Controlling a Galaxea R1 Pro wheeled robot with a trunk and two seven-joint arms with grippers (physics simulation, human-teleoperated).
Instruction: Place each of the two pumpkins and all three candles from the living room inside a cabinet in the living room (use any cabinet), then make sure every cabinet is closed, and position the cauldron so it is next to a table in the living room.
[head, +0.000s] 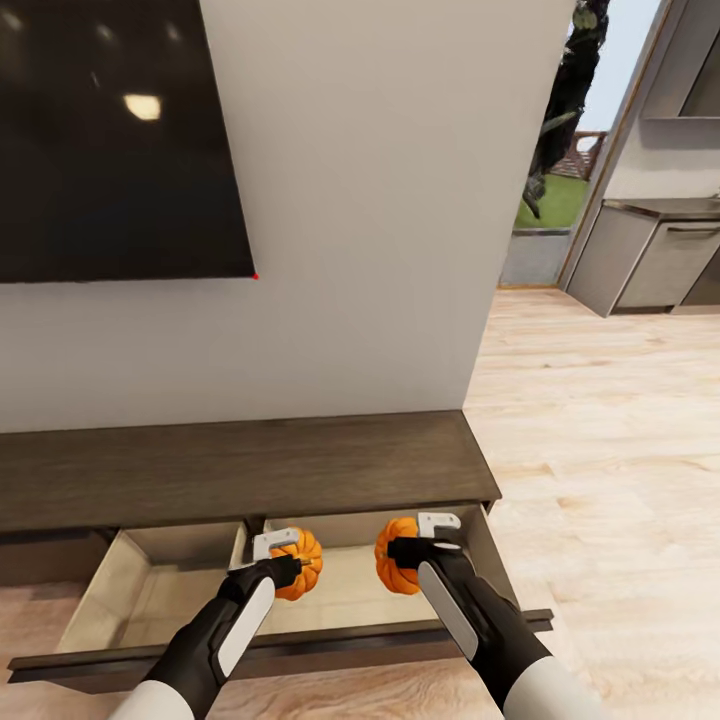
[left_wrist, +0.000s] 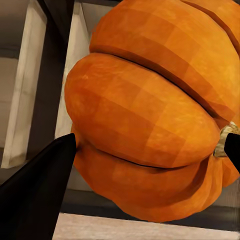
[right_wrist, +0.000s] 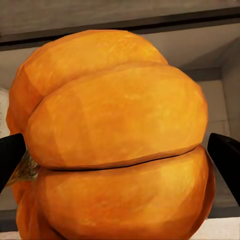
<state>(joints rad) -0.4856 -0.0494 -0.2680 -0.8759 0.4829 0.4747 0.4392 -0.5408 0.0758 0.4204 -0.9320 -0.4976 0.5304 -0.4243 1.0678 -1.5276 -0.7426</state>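
The dark-brown cabinet (head: 240, 465) stands against the wall with its right drawer (head: 350, 590) pulled out, showing a beige interior. My left gripper (head: 287, 565) is shut on an orange ribbed pumpkin (head: 303, 562) over the drawer. My right gripper (head: 412, 560) is shut on the other pumpkin (head: 392, 568) a little to the right, also above the drawer. Each wrist view is close on its pumpkin (left_wrist: 150, 115) (right_wrist: 115, 150), with black fingertips (left_wrist: 35, 190) (right_wrist: 225, 160) pressed on both sides. Candles and cauldron are out of view.
A black TV screen (head: 115, 135) hangs on the white wall above the cabinet. A second drawer (head: 150, 590) to the left is also open. Light wooden floor (head: 600, 450) stretches to the right toward grey kitchen units (head: 650, 260) and a doorway.
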